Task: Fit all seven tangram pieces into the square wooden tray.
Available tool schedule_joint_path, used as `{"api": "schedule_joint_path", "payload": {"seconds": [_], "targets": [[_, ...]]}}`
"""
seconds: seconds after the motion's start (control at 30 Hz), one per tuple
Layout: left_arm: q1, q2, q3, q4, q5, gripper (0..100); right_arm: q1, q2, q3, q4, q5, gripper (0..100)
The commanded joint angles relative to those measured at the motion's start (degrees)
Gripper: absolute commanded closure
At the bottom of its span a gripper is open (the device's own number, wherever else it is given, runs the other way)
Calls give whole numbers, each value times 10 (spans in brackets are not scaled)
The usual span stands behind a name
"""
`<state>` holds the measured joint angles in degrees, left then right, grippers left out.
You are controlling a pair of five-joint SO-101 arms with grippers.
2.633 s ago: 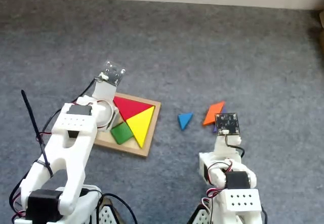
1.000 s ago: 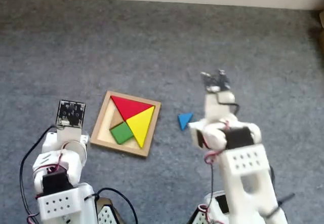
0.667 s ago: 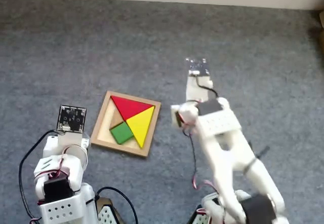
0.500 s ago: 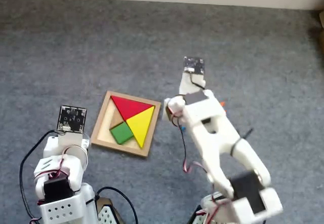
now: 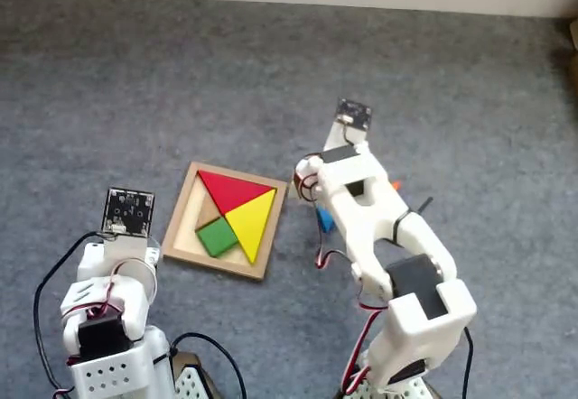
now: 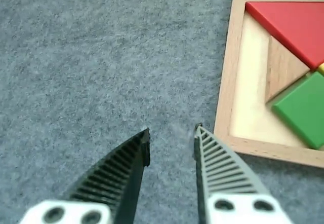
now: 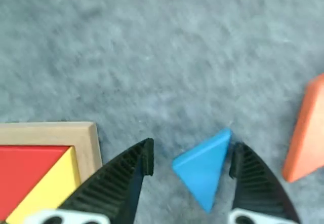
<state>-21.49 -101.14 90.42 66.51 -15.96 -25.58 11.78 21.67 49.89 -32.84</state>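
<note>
Seen from above, the square wooden tray (image 5: 180,208) holds the red piece (image 5: 233,191), yellow piece (image 5: 253,223) and green piece (image 5: 217,236). The right arm (image 5: 370,218) extends over the blue triangle (image 5: 325,223).

At the left wrist, the left gripper (image 6: 172,135) hangs over the carpet (image 6: 91,57) just beside the tray's rim. Its fingers are slightly parted and empty.

At the right wrist, the right gripper (image 7: 192,155) is spread wide, with its fingers either side of the blue triangle. The orange piece (image 7: 306,138) lies near.

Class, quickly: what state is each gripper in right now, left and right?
Left gripper: open, empty, beside the wooden tray.
Right gripper: open, straddling the blue triangle, not shut on it.
</note>
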Motion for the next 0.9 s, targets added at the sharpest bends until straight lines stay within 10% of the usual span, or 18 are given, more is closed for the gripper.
{"api": "schedule_joint_path", "payload": {"seconds": [0.0,0.87], "targets": [[-7,-32,-2,-3,1,841,14,11,-27,-20,-5,759],[-8,-32,-2,0,1,841,14,21,-21,68,-12,761]]}}
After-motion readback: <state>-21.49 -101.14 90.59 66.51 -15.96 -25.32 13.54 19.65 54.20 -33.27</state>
